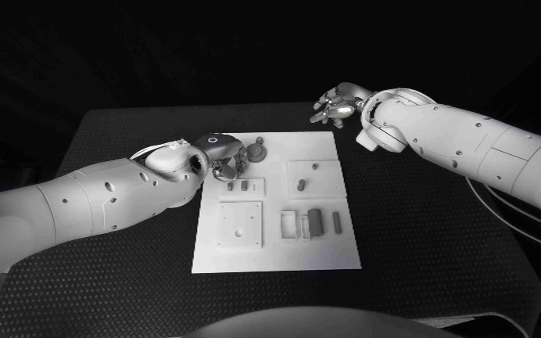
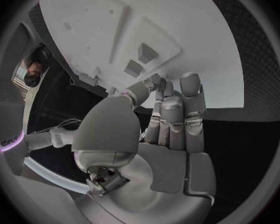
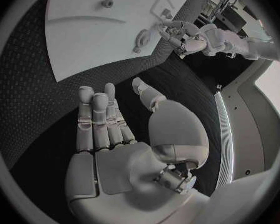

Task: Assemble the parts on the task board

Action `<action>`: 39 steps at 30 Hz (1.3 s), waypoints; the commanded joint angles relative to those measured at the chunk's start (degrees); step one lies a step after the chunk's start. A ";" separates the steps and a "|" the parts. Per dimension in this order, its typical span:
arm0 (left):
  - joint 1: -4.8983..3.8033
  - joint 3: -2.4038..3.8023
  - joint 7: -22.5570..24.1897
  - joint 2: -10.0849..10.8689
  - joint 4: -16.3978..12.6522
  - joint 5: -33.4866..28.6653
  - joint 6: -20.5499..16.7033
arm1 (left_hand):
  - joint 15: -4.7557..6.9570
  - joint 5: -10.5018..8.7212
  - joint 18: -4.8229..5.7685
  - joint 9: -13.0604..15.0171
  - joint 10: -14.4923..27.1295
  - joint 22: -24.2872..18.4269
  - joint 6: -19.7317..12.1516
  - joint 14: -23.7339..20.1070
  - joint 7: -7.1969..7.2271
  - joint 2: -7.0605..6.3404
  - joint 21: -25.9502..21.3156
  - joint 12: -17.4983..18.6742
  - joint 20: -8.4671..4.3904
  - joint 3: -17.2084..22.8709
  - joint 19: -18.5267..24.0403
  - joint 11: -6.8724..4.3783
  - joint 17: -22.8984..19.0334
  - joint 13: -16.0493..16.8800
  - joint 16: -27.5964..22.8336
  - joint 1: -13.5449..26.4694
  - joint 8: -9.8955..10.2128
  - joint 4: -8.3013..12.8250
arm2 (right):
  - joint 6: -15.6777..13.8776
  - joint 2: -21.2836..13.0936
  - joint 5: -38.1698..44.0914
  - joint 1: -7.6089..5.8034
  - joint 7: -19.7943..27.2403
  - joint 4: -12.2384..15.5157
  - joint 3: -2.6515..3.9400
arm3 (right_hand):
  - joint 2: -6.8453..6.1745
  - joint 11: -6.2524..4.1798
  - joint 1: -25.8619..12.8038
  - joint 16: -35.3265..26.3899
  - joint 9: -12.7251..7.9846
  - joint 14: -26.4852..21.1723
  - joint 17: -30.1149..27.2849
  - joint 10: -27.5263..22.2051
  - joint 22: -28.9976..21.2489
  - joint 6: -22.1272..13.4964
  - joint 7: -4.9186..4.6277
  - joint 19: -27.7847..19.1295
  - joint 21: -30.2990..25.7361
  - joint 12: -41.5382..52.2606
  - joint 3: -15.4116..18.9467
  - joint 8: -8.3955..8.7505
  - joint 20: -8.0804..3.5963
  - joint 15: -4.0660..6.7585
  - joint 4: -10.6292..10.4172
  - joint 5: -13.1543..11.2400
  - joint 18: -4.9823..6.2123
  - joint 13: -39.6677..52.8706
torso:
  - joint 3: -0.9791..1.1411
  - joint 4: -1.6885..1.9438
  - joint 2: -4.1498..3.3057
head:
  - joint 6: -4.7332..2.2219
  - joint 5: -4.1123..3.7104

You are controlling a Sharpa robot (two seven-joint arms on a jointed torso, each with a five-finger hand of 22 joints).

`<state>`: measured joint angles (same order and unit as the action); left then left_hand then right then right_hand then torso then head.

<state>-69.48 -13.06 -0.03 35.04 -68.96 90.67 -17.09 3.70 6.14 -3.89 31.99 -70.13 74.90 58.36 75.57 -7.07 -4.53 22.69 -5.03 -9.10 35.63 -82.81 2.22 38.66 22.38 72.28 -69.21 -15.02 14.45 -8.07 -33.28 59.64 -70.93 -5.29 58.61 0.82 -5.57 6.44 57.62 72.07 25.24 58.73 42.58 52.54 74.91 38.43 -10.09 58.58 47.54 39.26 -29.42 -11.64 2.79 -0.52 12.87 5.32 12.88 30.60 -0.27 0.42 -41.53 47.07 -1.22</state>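
- Near edge of the task board point(image 1: 276, 260): bare white surface. The board lies flat in the middle of the black table point(image 1: 428, 221), long side running away from the robot.
- Near row: a square raised plate point(image 1: 239, 224) on the left; beside it two grey cylinders lie next to two empty white trays, close together. Risk: a hand descending here can knock a neighbouring part aside, because the gaps between the parts are narrow.
- Middle row: two small parts point(image 1: 238, 185) stand in a panel on the left; two small parts are on the panel to the right.
- Left hand point(image 1: 222, 158): positioned over the board's far left corner, fingers together and curled downward, just beside a round part point(image 1: 258, 151). Whether the fingers pinch anything cannot be told. Risk: if they only brush the round part, it may slide toward the board edge instead of being lifted; pressing on the corner may shift the whole board.
- Right hand point(image 1: 341, 105): raised beyond the far right corner of the board, well apart from every part, fingers extended side by side, holding nothing. Risk: both hands working at the far edge may collide there.
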 commanded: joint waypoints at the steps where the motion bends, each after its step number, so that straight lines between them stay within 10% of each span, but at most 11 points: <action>1: 0.29 -0.21 -0.03 -0.15 -0.01 0.10 1.92 | 0.19 0.14 -4.11 0.07 -3.31 1.16 0.29 -0.42 -0.09 0.25 0.10 -0.29 -0.27 0.28 -0.03 0.33 -0.07 0.08 0.32 -0.32 -0.25 -0.04 | 0.51 -0.04 0.41 0.01 0.42 0.10 0.02 | 0.46 -0.01 -0.01 0.30 -0.08 -0.14 -0.07 -0.24 1.03 0.04 -2.81 -0.03 -0.17 0.39 0.04 -0.39 -0.51 0.40 -0.05 0.13 2.12 -0.09 | 0.01 0.02 0.02 | -0.01 -0.06; 23: 0.30 -0.28 0.06 -0.23 0.23 0.11 1.43 | 0.13 0.03 -4.01 0.00 -3.02 1.16 -0.06 -0.48 -0.21 -0.11 0.06 -0.01 -0.29 0.02 0.06 0.40 -0.32 0.31 0.46 -0.06 -0.06 -0.05 | 0.54 -0.08 0.41 0.02 0.42 0.09 0.02 | 0.47 -0.01 0.00 0.31 -0.09 -0.14 -0.08 -0.24 1.04 0.04 -2.81 -0.03 -0.17 0.41 0.03 -0.41 -0.52 0.40 -0.04 0.13 2.12 -0.11 | -0.02 0.07 0.03 | 0.10 -0.16; 39: 0.30 -0.28 -0.06 -0.21 0.38 -1.07 -0.91 | -1.48 -0.43 -4.83 -1.34 3.14 1.02 -5.42 -0.98 -1.12 -2.84 -0.37 1.06 0.91 -1.47 0.26 2.13 -1.49 0.59 0.70 0.72 2.55 -0.35 | 0.57 -0.12 0.41 0.02 0.42 0.07 0.02 | 0.45 -0.01 -0.01 0.31 -0.10 -0.15 -0.09 -0.25 1.04 0.03 -2.81 -0.03 -0.17 0.42 0.04 -0.41 -0.51 0.40 -0.03 0.13 2.12 -0.12 | 0.01 0.06 0.01 | 0.08 -0.14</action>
<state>-69.19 -13.36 -0.15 34.91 -68.54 90.20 -17.29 2.70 5.81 -3.76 30.70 -67.70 74.93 53.14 74.40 -8.27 -6.98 22.67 -4.20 -8.59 34.43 -82.52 4.35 37.20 23.05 72.78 -68.48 -12.62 14.05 -8.06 -33.40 59.64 -70.93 -5.29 58.62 0.82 -5.57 6.42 57.62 72.08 25.20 58.73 42.54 52.56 74.91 38.51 -10.02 58.65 47.53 39.49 -29.42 -11.85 2.75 -0.52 12.87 5.32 12.88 30.57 -0.29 0.47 -41.51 47.14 -1.35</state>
